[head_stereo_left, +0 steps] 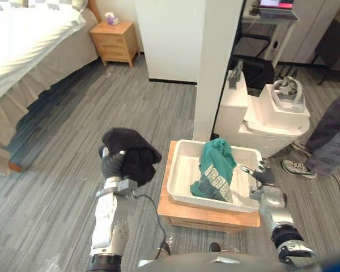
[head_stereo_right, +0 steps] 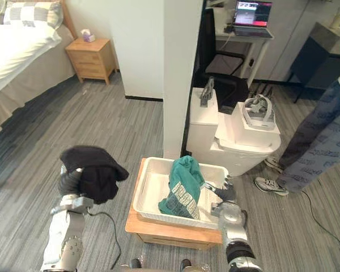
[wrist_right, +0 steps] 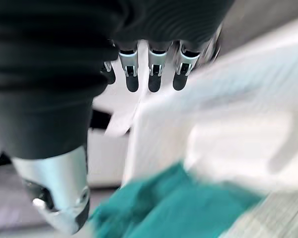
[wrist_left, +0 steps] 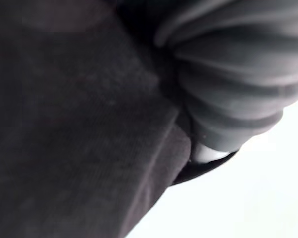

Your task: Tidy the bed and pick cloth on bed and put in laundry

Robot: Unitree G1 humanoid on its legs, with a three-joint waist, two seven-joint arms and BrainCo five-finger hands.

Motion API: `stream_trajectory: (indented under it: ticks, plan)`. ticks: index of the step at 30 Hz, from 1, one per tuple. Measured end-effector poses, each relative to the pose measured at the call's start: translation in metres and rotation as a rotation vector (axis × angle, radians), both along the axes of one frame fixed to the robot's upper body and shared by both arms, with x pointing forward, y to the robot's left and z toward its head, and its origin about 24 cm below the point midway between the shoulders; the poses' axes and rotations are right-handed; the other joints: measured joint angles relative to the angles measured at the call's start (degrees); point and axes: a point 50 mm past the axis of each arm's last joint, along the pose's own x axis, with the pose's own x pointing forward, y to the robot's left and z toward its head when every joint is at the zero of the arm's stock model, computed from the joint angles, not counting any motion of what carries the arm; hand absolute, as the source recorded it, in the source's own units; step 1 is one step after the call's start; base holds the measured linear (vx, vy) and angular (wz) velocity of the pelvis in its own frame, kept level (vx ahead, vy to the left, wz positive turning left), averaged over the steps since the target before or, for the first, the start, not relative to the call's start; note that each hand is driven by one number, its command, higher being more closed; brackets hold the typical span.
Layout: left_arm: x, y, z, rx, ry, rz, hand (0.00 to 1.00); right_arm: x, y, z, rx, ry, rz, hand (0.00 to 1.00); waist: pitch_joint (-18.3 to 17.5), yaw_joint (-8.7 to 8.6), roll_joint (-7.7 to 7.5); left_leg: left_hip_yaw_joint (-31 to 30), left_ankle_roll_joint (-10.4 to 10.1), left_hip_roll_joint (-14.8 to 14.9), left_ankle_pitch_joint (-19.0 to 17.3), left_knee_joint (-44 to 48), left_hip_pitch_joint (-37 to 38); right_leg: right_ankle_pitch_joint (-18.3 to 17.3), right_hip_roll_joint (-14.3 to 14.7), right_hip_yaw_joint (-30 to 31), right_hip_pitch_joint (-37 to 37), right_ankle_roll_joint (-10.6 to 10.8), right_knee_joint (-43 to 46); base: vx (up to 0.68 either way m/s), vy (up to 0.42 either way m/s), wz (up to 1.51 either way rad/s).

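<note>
**Black cloth riding high on the left hand, right beside the laundry basket!**

The black cloth (head_stereo_left: 130, 150) is bunched over the raised left hand (head_stereo_left: 113, 165), beside the left wall of the white basket (head_stereo_left: 179, 170) and not yet above it. That hand is clamped on it. The right hand (head_stereo_left: 263, 177) is empty, fingers straight and apart, at the basket's right rim. The danger is timing: open the hand early and the cloth slides to the floor. A loose tail could also snag the rim. The teal cloth (head_stereo_left: 215, 167) hogs the middle, so the bare left side looks safest. A nudge from the right hand could shift the basket on its low wooden counter (head_stereo_left: 204, 215). A white pillar (head_stereo_left: 215, 68) stands close behind, with white boxes (head_stereo_left: 272, 119) and a person (head_stereo_left: 334, 136) to the right. The bed (head_stereo_left: 22, 45) is well off.
</note>
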Motion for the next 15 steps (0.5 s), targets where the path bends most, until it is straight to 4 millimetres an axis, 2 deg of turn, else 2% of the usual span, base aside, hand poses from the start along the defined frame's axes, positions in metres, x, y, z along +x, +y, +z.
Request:
stream_trajectory:
  ticks: [4, 7, 9, 13, 15]
  plan:
    - [0.01, 0.006, 0.022, 0.019, -0.081, 0.027, 1.0, -0.026, -0.014, -0.013, 0.016, 0.064, -0.079, 0.0, -0.9, -0.56, -0.17, 1.5, 0.2, 0.3, -0.1, 0.0, 0.1, 0.4, 0.4, 1.6, -0.7, -0.2, 0.0, 0.0, 0.007, -0.21]
    - [0.021, 0.007, 0.042, 0.047, -0.15, 0.019, 1.0, -0.055, -0.017, -0.031, 0.057, 0.143, -0.143, 0.0, -1.7, -1.68, -0.36, 2.4, 0.2, 0.6, -0.1, 0.0, 0.2, 0.7, 0.7, 2.4, -1.0, -0.4, 0.0, -0.01, -0.003, -0.12]
    - [0.024, 0.006, 0.048, 0.058, -0.171, 0.011, 1.0, -0.063, -0.016, -0.034, 0.064, 0.162, -0.15, 0.0, -2.0, -1.82, -0.28, 3.1, 0.2, 0.7, -0.1, 0.0, 0.3, 1.0, 0.9, 3.1, -1.3, -0.4, 0.0, -0.01, -0.003, -0.2]
    - [0.037, -0.009, 0.072, 0.097, -0.243, -0.071, 1.0, -0.091, -0.006, -0.05, 0.14, 0.214, -0.214, 0.0, -3.1, -2.1, -0.32, 5.5, -0.2, 1.2, -1.1, -0.1, 1.2, 1.3, 1.3, 5.0, -1.2, -0.5, 0.0, -0.01, 0.0, -0.25]
    - [0.042, -0.017, 0.076, 0.105, -0.247, -0.109, 1.0, -0.102, 0.001, -0.055, 0.168, 0.235, -0.228, 0.0, -4.3, -2.67, -0.36, 8.0, 0.0, 1.8, -1.4, -0.1, 1.3, 1.2, 1.4, 5.1, -1.2, -0.6, 0.0, -0.01, 0.001, -0.08]
